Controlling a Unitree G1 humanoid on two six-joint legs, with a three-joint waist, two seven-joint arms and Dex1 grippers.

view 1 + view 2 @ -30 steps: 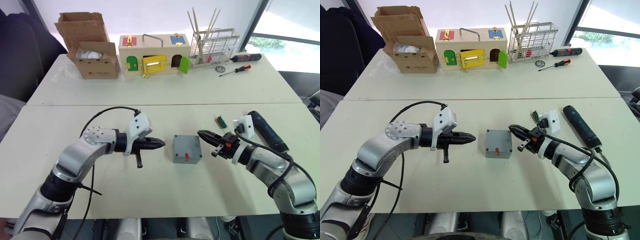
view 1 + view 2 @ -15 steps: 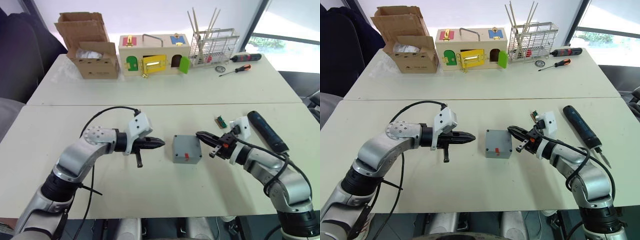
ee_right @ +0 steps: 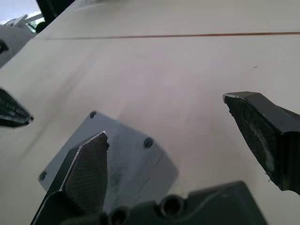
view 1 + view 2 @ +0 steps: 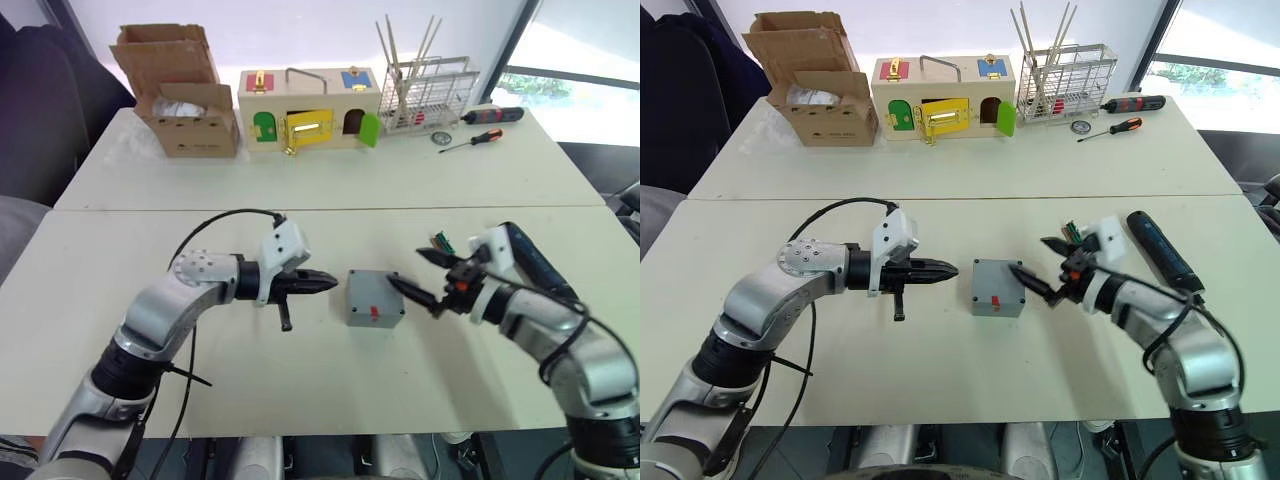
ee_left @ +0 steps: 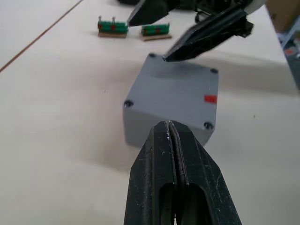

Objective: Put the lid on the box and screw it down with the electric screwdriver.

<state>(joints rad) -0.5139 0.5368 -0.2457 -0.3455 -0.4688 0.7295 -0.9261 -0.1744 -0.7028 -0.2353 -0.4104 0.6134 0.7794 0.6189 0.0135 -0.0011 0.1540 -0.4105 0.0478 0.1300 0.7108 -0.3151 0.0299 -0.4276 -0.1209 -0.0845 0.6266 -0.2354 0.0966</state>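
Resting on the near table (image 4: 300, 390), the box (image 4: 374, 312) already carries the lid (image 4: 372, 291), red mark up; the four corner holes are seen in the left wrist view, so the screwing step appears still to be done. The assembly stands midway between the two arms, which gives either one reach to it.

The right gripper (image 4: 424, 278) has its fingers spread wide. One fingertip (image 5: 174, 52) sits at the lid's far corner, touching or just above it; the other finger (image 3: 265, 136) stands clear of the box over bare table. This posture reads as a nudge or a press to seat the lid, not a grasp.

The left gripper (image 4: 323, 285) has its fingers pressed together and holds nothing. It points at the box's left side from just beside it, apart from it, probably as a backstop should the box slide.

The electric screwdriver (image 4: 1162, 252) lies flat on the table near the right forearm, outboard of the box, untouched. Two small green parts (image 5: 127, 28) lie beyond the box. Pickup of the driver with the right gripper is the likely next requirement.
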